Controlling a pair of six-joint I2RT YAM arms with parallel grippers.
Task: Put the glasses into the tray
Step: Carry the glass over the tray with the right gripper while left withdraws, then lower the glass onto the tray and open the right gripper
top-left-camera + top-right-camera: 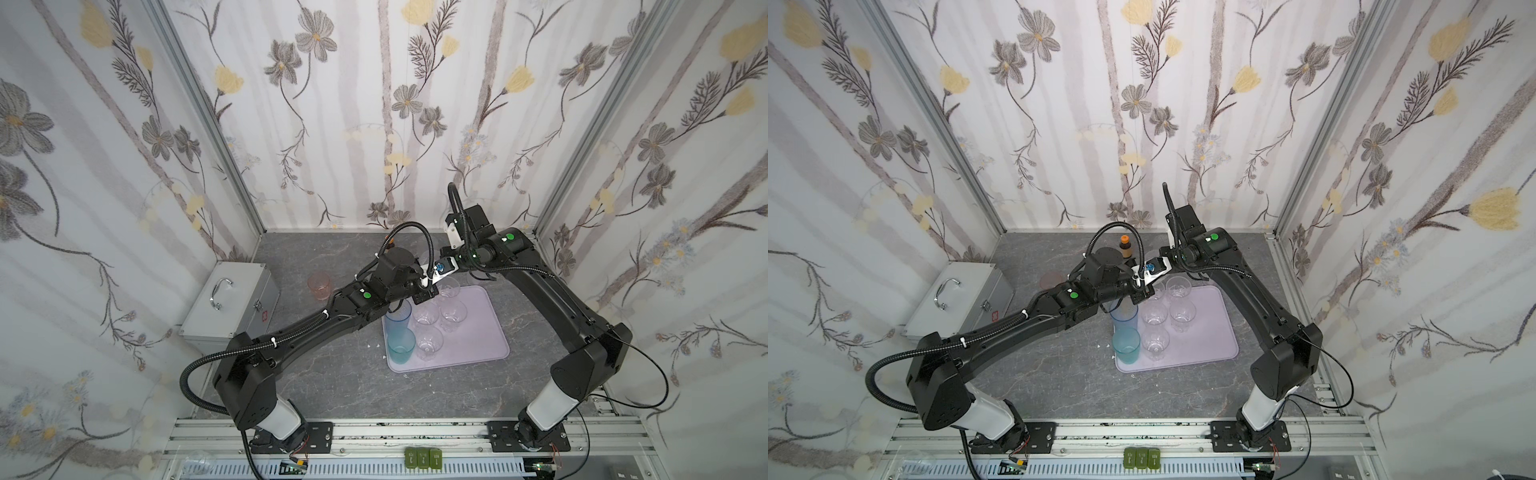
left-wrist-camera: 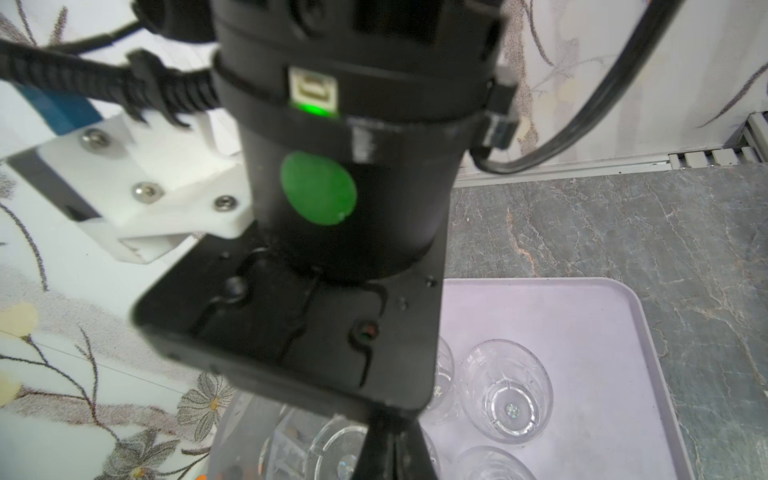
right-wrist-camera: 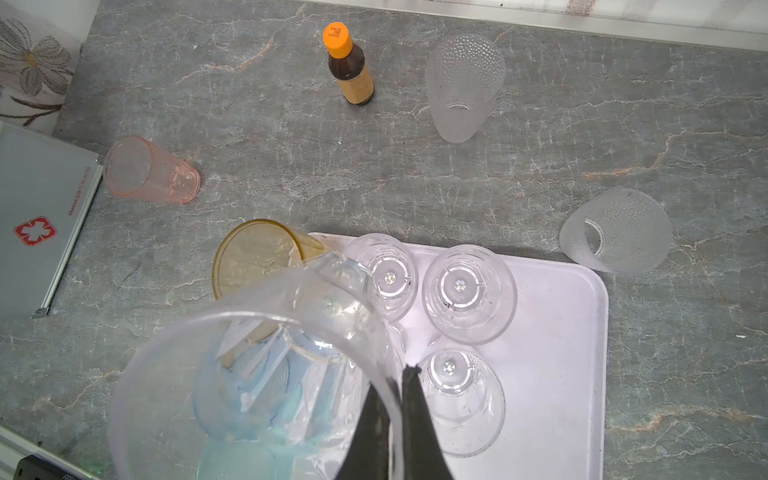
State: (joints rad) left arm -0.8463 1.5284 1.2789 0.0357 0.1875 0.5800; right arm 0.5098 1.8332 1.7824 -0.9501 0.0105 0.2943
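Note:
My right gripper (image 3: 397, 399) is shut on the rim of a tall clear glass (image 3: 199, 374), held above the near-left part of the lilac tray (image 3: 561, 374). In the tray stand a blue glass (image 1: 398, 320), a teal glass (image 1: 401, 347) and several clear faceted glasses (image 1: 454, 313). An amber glass (image 3: 257, 266) stands at the tray's far-left corner. On the table stand a pink glass (image 3: 149, 170) and two frosted glasses (image 3: 463, 83) (image 3: 619, 237). My left gripper (image 2: 388, 440) is shut, nothing visible between its fingers, right beside the right gripper's body.
A brown bottle with an orange cap (image 3: 349, 66) stands near the back wall. The silver case with a handle (image 1: 230, 303) lies at the left, close to the pink glass. Both arms meet over the tray's far-left corner.

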